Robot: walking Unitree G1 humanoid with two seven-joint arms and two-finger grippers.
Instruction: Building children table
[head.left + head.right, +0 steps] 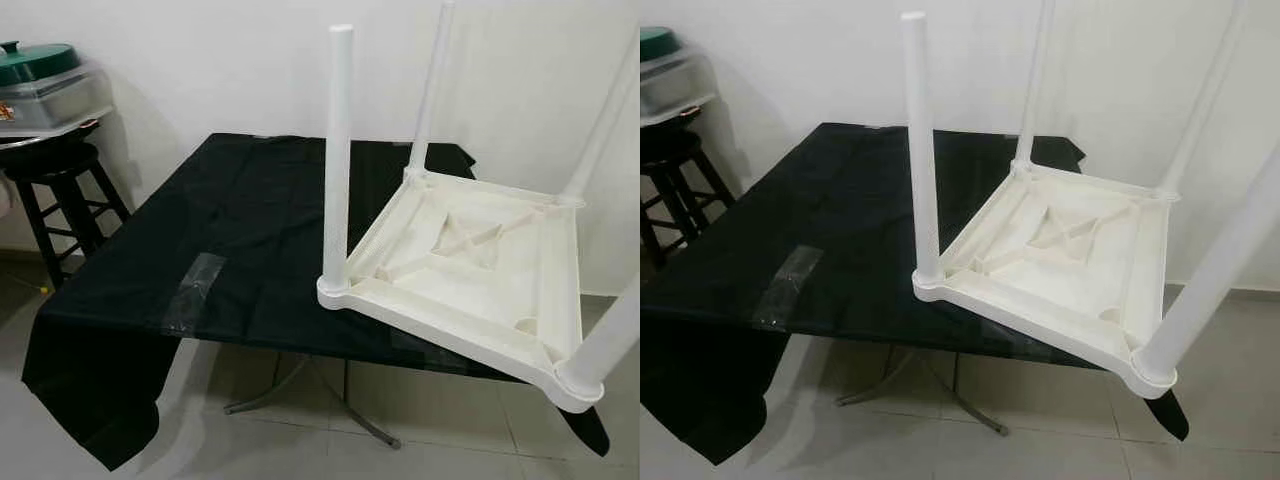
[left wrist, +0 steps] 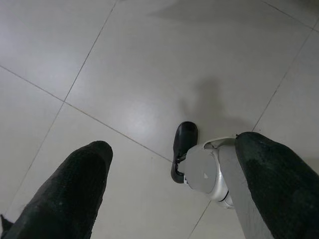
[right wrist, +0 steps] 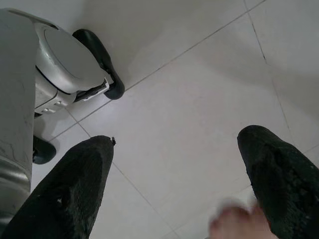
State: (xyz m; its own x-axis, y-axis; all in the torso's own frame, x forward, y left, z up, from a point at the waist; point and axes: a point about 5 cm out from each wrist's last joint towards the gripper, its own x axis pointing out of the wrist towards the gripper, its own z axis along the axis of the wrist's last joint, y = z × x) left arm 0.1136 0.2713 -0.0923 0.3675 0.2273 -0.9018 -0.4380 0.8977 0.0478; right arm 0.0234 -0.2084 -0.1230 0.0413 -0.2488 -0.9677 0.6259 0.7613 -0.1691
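A white plastic children table (image 1: 470, 275) is seen upside down on the right part of the black-covered surface (image 1: 240, 230), its four legs (image 1: 337, 160) pointing up and its near right corner overhanging the edge. A strip of clear tape (image 1: 192, 290) is stuck on the black cover at the near left. A dark stool (image 1: 60, 190) carrying a lidded container (image 1: 45, 85) is placed far left. The left end effector (image 2: 164, 199) is hung over the tiled floor (image 2: 149, 64) with fingers spread, beside the robot's foot (image 2: 183, 149). The right end effector (image 3: 199, 184) is likewise spread above the floor; a blurred hand (image 3: 234, 224) is seen near its fingers.
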